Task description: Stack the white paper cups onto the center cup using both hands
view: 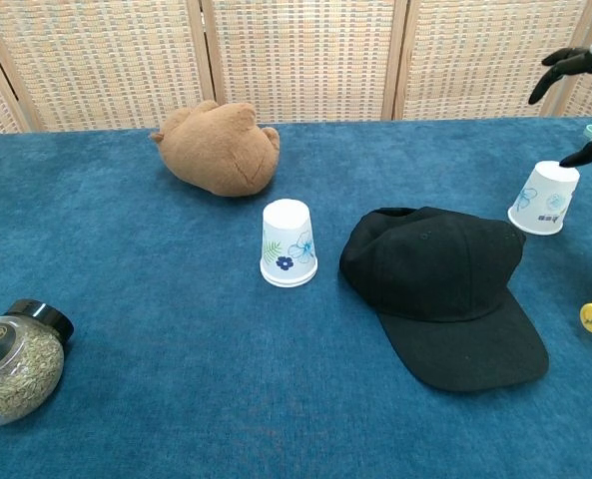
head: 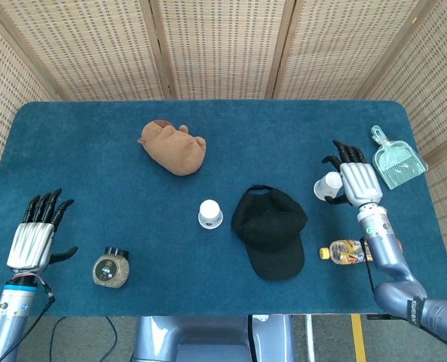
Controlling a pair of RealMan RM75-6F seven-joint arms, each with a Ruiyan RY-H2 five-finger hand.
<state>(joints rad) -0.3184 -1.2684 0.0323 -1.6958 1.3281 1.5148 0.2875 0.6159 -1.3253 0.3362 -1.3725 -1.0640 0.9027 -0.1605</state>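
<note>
Cups [head: 210, 213], white tapered paper, upturned.

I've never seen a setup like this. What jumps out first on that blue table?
Probably the black cap lying near the middle, with an upside-down white paper cup just left of it. A brown plush toy sits further back, and at the right the right hand hovers, fingers spread, over a second cup.

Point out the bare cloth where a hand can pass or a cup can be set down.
Widest bare stretch: between the left hand and the plush bear. Also bare: the far strip behind the bear, and between jar and center cup. Crowded on the right: right hand, cup, black cap, bottle, dustpan.
</note>
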